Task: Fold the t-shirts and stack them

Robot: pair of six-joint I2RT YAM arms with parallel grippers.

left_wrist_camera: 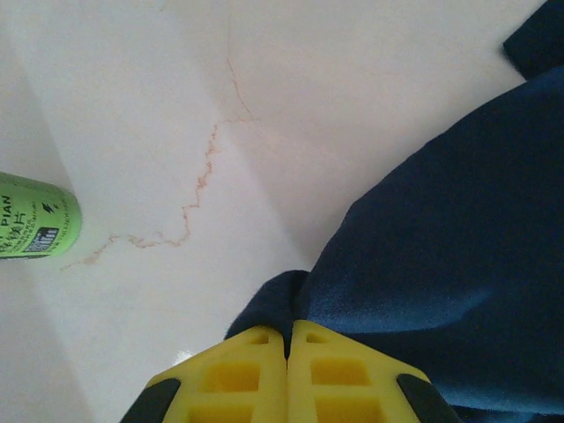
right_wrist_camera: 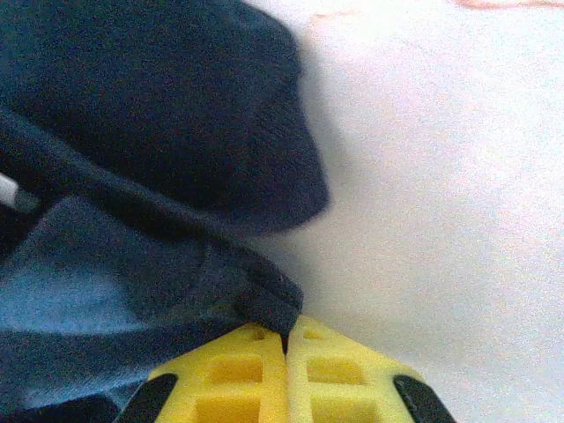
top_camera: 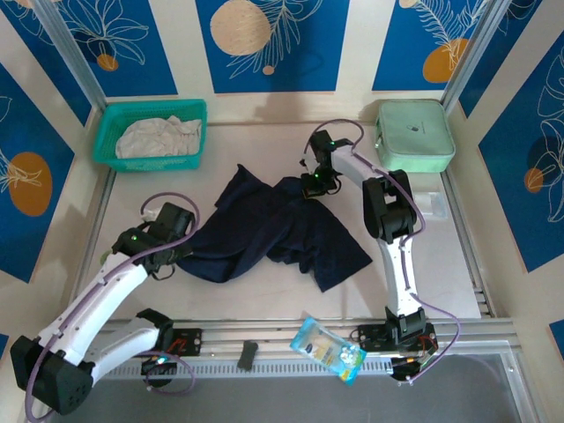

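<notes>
The dark navy t-shirt (top_camera: 273, 233) lies crumpled across the middle of the table. My left gripper (top_camera: 179, 251) is shut on its left edge; in the left wrist view the navy cloth (left_wrist_camera: 441, 256) runs into the closed yellow fingers (left_wrist_camera: 238, 374). My right gripper (top_camera: 310, 185) is shut on the shirt's far edge, and a hem of the navy t-shirt (right_wrist_camera: 176, 229) is pinched between its yellow fingers (right_wrist_camera: 335, 370). The pale off-white t-shirt (top_camera: 159, 137) sits bunched inside the teal basket (top_camera: 104, 145) at the back left.
A mint-green hard case (top_camera: 414, 134) stands at the back right. A blue snack packet (top_camera: 328, 348) lies on the near rail. A green can (left_wrist_camera: 35, 229) stands left of the left gripper. A small clear item (top_camera: 432, 203) lies by the right edge.
</notes>
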